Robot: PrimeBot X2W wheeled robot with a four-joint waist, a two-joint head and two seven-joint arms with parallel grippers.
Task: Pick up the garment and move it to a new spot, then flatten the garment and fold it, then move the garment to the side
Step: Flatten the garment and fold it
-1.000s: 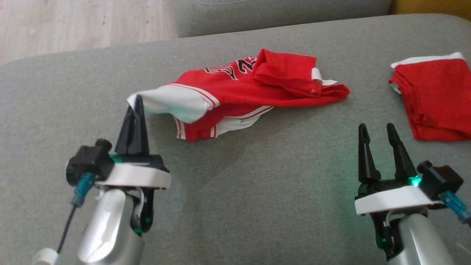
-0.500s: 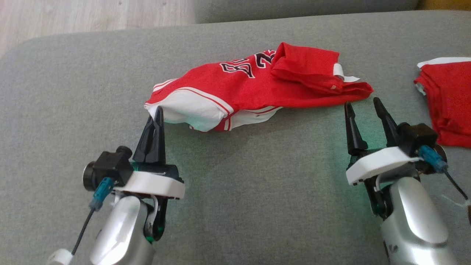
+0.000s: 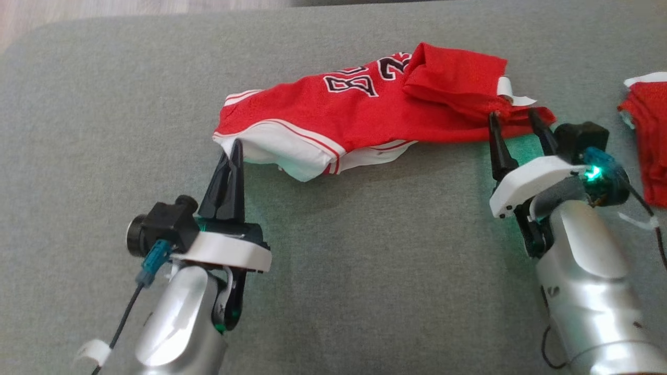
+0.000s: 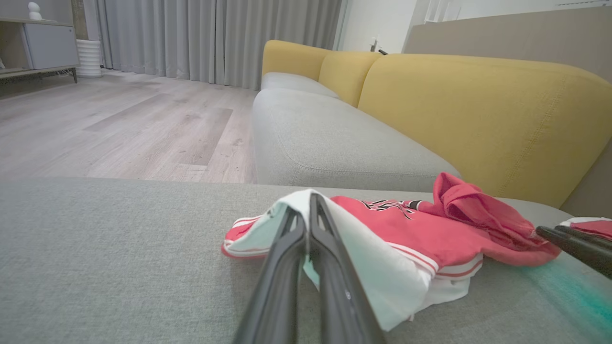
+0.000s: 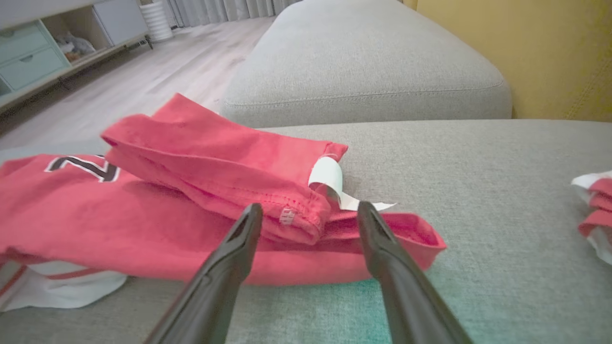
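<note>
Grey upholstered sofa seat (image 3: 104,104) carries a crumpled red-and-white basketball jersey (image 3: 359,109); the left tool (image 3: 235,148) is clenched on its white hem corner, apparently to lift and spread it; the right tool (image 3: 512,117), fingers spread and empty, straddles the opposite red folded end, poised to grasp.

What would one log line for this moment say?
left tool: shut on jersey white edge | right tool: open, at jersey's red end | jersey: crumpled on sofa

Home living room: sofa (image 4: 478,110), curtains (image 4: 215,38), wooden floor (image 4: 119,129).
</note>
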